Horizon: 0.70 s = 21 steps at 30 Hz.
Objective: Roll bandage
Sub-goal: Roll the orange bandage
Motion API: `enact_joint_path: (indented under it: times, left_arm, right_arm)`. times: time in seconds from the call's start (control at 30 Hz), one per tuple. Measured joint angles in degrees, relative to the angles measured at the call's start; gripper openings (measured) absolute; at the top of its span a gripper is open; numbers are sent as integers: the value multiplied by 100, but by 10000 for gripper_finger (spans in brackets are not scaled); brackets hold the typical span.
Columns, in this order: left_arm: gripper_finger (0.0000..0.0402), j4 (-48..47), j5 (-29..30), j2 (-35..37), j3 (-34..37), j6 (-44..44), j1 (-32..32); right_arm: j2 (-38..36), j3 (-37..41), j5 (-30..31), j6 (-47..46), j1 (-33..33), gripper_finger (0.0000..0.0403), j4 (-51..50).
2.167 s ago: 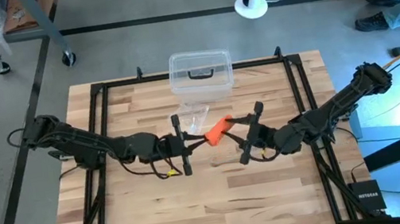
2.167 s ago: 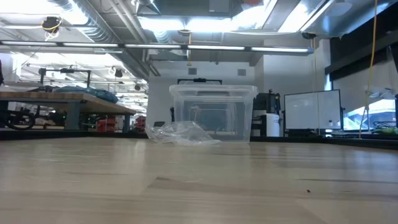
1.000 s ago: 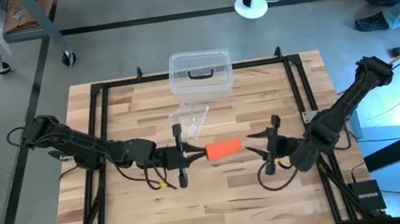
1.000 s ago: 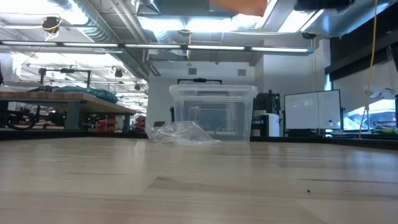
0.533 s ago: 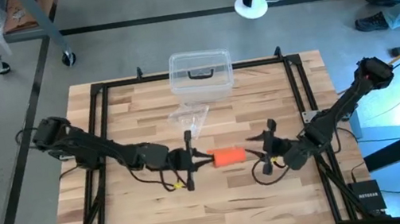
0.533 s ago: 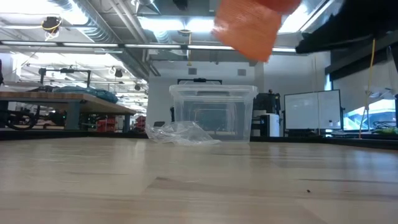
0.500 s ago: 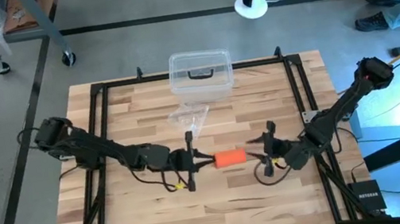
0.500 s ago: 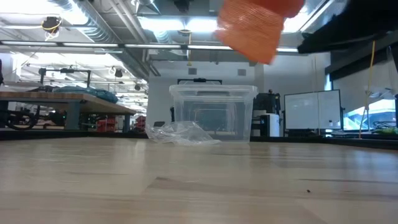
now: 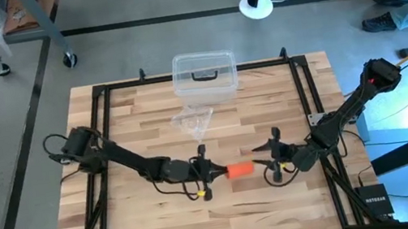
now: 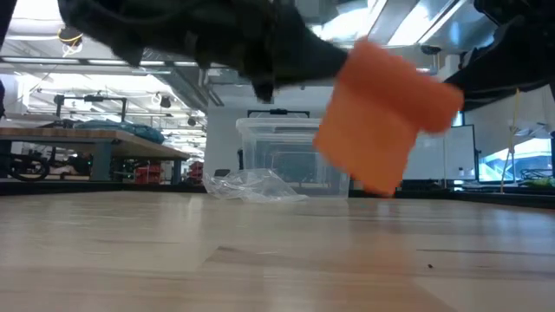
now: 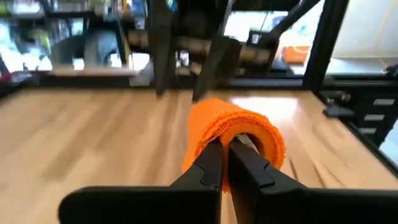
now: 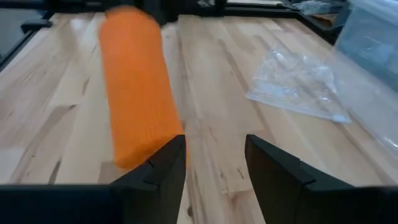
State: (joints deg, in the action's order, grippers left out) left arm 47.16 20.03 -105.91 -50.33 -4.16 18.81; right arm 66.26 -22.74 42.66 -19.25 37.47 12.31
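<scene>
Pale butcher-block table under bright ceiling lights, grey floor around

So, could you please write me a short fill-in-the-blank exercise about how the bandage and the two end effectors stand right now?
1. The bandage is a roll whose colour is ____.
2. The left end effector is shut on the ____.
3. The right end effector has its fingers ____, holding nothing.
4. In the low view the bandage hangs ____ the wooden table, not resting on it.

Missing words: orange; bandage; open; above
</scene>
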Motion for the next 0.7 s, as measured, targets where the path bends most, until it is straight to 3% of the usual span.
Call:
enact_joint_path:
  times: [0.17, 0.4, 0.7]
  left_arm:
    - [4, 122, 45, -398, 2, -884, 103]
    - [4, 663, 331, -463, -1, -867, 433]
    - [4, 569, 655, -773, 516, -1395, -189]
  right_arm:
    - [0, 0, -191, 7, 0, 167, -46]
    - [0, -1, -285, 7, 0, 167, -42]
    - [0, -2, -328, -3, 0, 167, -22]
